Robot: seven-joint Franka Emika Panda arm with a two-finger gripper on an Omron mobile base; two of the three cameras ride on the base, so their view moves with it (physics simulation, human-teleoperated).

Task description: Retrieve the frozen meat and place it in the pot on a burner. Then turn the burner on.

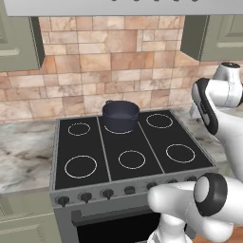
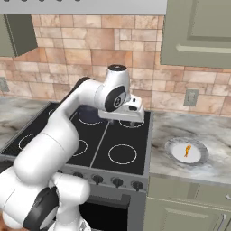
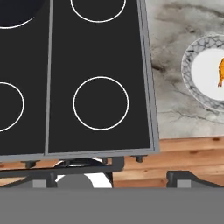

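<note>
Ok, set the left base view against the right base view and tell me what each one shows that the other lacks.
Left base view alone: the whole pot standing on the rear middle burner.

Right base view alone: a plate with a small orange item on the counter to the right, a wall outlet, and the gripper above the stove.

Both: cooktop rings, front knobs, stone backsplash.

We find the pot (image 3: pixel 17 11) cut by the hand view's top edge, only a dark arc showing. The plate (image 3: pixel 192 83) runs off the right edge, its orange item (image 3: pixel 221 72) half lost. In the right base view the arm hides part of the pot; that orange item (image 2: pixel 187 150) is too small to identify.
</note>
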